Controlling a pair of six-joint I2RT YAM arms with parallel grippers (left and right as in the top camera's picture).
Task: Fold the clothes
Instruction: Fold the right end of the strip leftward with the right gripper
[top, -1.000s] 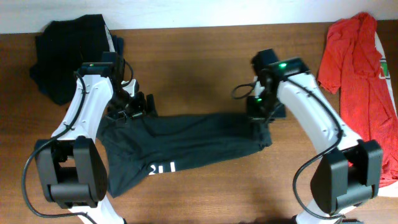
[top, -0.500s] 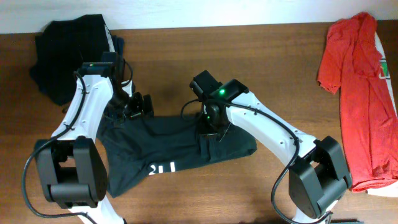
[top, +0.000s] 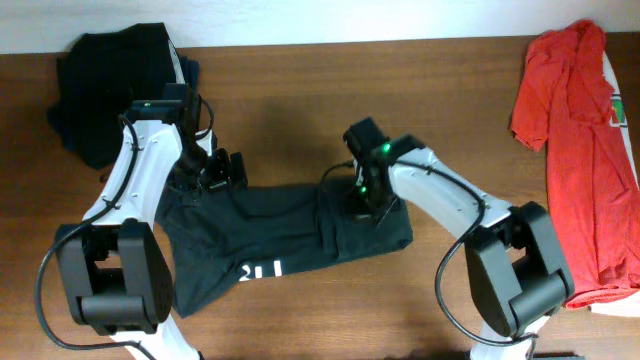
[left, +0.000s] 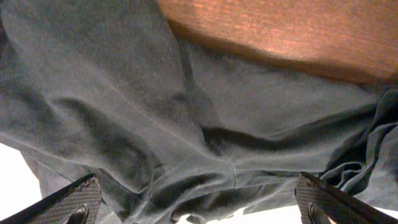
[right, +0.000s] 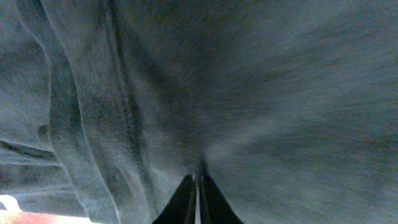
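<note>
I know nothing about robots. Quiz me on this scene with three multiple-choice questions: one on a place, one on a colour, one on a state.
1. Where on the table does the red shirt lie?
A) in the middle
B) at the right end
C) at the left end

2. What colour is the T-shirt in the middle?
A) yellow
B) white
C) dark charcoal

3. How is the left pincer?
A) wide open
B) shut on a red sleeve
C) out of sight

Answers: 1 B, it lies along the right edge; 2 C, its cloth looks dark charcoal in every view; 3 A, it gapes wide above the dark cloth.
</note>
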